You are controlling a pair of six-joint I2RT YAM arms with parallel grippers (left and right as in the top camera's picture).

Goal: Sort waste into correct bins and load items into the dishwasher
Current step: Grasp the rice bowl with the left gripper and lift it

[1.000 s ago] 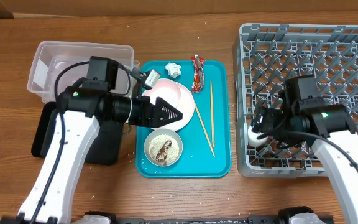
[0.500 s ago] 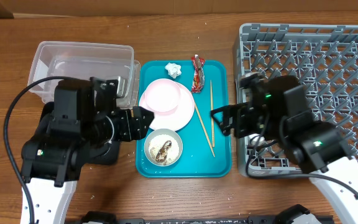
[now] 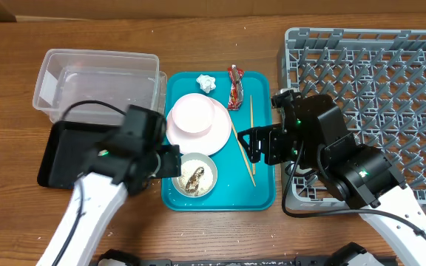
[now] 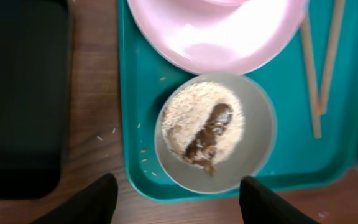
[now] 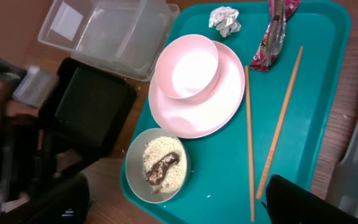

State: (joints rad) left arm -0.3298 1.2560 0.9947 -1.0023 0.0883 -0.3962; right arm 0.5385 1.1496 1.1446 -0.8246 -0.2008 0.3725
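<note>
Bench [image 3: 198, 22]: carrying everything, wood grain showing.
Teal tray [image 3: 263, 193]: lying mid-bench between the bins and the rack.
Pink plate [image 3: 220, 137]: sitting on the tray, with the pink bowl [image 3: 193, 112] resting on its upper left.
White bowl [image 3: 180, 168]: sitting just below the plate, holding rice scraps [image 3: 196, 177] with a brown lump.
Tissue ball [image 3: 208, 83], red wrapper [image 3: 234, 86]: lying side by side at the tray's top edge.
Chopsticks [image 3: 251, 111]: lying right of the plate, angling together lower down.
Clear tub [image 3: 98, 85]: standing upper left.
Black tray [image 3: 65, 151]: lying just below the tub.
Dish rack [image 3: 376, 74]: filling the right side.
Left claw [image 3: 170, 161]: hovering at the tray's left edge beside the white bowl.
Right claw [image 3: 251, 145]: hanging over the chopsticks, spread unclear from above.
</note>
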